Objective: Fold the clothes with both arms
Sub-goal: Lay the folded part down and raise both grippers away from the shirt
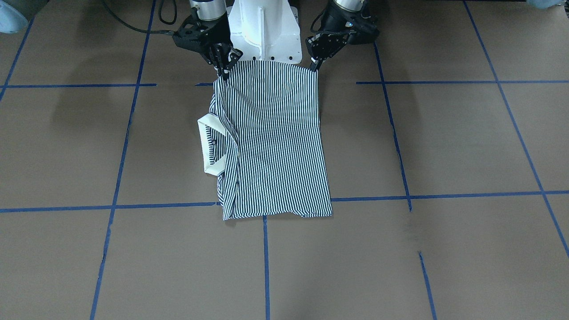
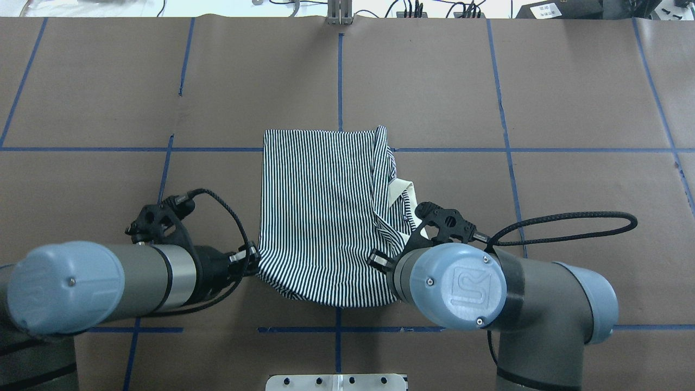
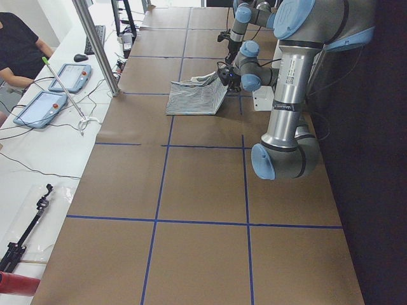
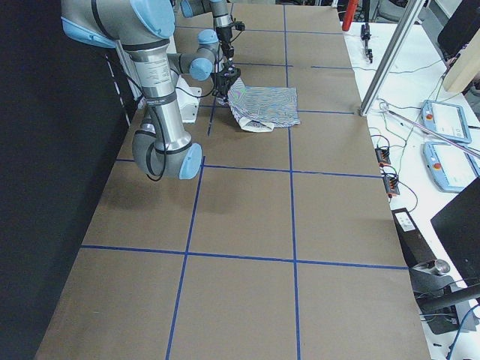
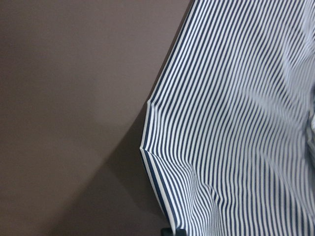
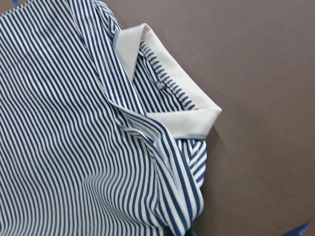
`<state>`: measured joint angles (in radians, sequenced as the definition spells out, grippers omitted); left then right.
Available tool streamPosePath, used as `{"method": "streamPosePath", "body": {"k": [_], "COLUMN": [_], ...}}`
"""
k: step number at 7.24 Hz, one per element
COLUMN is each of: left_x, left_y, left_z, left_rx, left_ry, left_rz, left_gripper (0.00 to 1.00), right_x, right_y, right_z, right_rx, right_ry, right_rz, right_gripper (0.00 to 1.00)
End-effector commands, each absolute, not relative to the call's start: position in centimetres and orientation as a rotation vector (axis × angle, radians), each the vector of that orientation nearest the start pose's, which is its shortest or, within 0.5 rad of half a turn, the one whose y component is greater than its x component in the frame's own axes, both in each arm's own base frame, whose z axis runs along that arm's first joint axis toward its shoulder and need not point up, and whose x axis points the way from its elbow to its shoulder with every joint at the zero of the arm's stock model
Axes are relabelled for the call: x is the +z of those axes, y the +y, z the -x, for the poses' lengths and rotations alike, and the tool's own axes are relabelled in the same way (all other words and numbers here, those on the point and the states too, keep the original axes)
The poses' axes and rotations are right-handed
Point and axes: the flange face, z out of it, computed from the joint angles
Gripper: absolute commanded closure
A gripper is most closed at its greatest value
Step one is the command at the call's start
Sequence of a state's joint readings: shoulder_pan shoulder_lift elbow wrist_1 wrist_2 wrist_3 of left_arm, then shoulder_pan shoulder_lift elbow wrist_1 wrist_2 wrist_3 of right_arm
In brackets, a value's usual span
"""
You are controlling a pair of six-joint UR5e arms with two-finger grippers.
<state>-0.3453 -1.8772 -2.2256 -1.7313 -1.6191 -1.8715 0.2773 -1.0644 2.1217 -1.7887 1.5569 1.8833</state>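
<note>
Both arms hold a striped shirt point(image 1: 275, 142) by one edge at the middle of a brown surface point(image 1: 444, 146) marked off in squares by blue tape point(image 1: 266, 266). The left gripper point(image 1: 315, 66) has its jaws closed on one corner of the edge nearest the robot. The right gripper point(image 1: 223, 71) has its jaws pinched together on the other corner. That edge is stretched between them and raised off the surface, just in front of the white base point(image 1: 264, 31).

From there the cloth slopes down and away from the robot. Its far edge lies flat on the surface, across a line of tape. The shirt is folded into a rough rectangle, with its stripes running from the robot toward the far side. The cream collar point(image 1: 205, 142) sticks out from the side toward the robot's right and lies open on the surface, with a fold of striped cloth bunched beside it.

The left wrist camera shows only taut striped cloth with a sharp crease at its edge, over the bare brown surface. The right wrist camera looks down on the collar and the layered folds next to it.

In the overhead view the left arm point(image 2: 108, 282) comes in low from the left and the right arm point(image 2: 488, 293) from the right. Their wrists are at either side of the raised edge.

At the far side of the surface, a person point(image 3: 19, 47) in black sits at a white bench beside two tablets point(image 3: 39, 108).
</note>
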Motion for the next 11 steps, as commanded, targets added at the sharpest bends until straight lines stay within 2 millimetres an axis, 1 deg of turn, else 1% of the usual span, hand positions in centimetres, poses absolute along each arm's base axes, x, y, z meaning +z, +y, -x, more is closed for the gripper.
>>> {"method": "streamPosePath", "body": {"k": [1,2,3,4,5,6,7,8,9,10,11], "left_x": [18.1,19.3,21.1,23.1,23.7,24.6,27.9,30.1,30.6,30.0,28.2], "left_y": [-39.3,-44.1,-47.0,-48.4,-50.5,-52.3,-54.5,-57.4,-60.1,-60.8,-59.9], "left_z": [-39.6,-40.7,-41.1,-42.7,-45.5,-47.9,-50.0,-50.3,-47.7,-46.5,-45.6], "left_rx": [-0.590,-0.581,-0.579,-0.580,-0.568,-0.530,-0.485,-0.487,-0.497,-0.497,-0.477], "left_ry": [1.096,1.041,1.022,1.006,0.978,0.946,0.920,0.927,0.974,0.992,1.051], "left_rz": [-0.161,-0.211,-0.245,-0.245,-0.252,-0.267,-0.317,-0.414,-0.480,-0.504,-0.490], "left_gripper": [1.00,1.00,1.00,1.00,1.00,1.00,1.00,0.85,0.55,0.45,0.45], "right_x": [17.1,15.8,15.6,16.9,18.4,19.4,23.3,24.8,24.4,22.7,22.2], "right_y": [-37.0,-41.6,-45.8,-50.0,-53.7,-55.8,-58.3,-62.3,-64.5,-65.9,-66.6], "right_z": [46.8,46.6,48.0,50.8,52.7,53.2,55.2,54.9,53.5,52.0,50.8], "right_rx": [0.654,0.673,0.686,0.707,0.713,0.669,0.606,0.613,0.604,0.599,0.594], "right_ry": [-0.881,-0.872,-0.850,-0.867,-0.878,-0.855,-0.809,-0.848,-0.859,-0.879,-0.895], "right_rz": [-0.056,-0.040,-0.027,-0.034,-0.018,-0.012,-0.021,0.001,-0.005,-0.020,0.001], "right_gripper": [1.00,1.00,1.00,1.00,1.00,1.00,0.71,0.68,0.43,0.00,0.00]}}
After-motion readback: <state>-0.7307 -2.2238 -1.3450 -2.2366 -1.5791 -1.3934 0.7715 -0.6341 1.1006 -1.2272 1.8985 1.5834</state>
